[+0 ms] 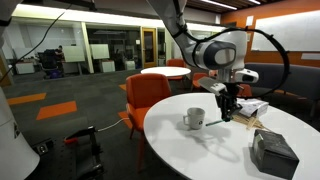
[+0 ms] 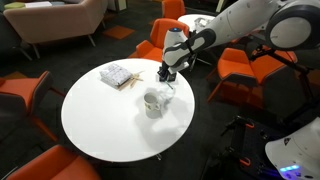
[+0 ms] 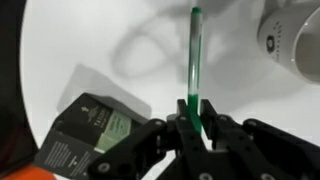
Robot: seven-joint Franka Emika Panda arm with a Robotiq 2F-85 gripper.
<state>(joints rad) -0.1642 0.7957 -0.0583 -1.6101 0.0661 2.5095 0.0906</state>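
Observation:
My gripper (image 3: 195,122) is shut on a green pen (image 3: 193,60), which sticks straight out from between the fingers over the white round table (image 3: 90,40). In both exterior views the gripper (image 1: 227,108) (image 2: 165,76) hangs well above the tabletop, a little to one side of a white mug (image 1: 194,119) (image 2: 153,102). The mug (image 3: 292,38) shows at the top right of the wrist view. A dark box (image 3: 92,130) with a green label lies on the table at the lower left of that view.
Orange chairs (image 1: 145,98) (image 2: 246,72) ring the table. A dark box (image 1: 272,152) lies near the table edge, and a patterned box (image 2: 118,74) with sticks beside it lies on the far side. A second round table (image 1: 165,72) stands behind.

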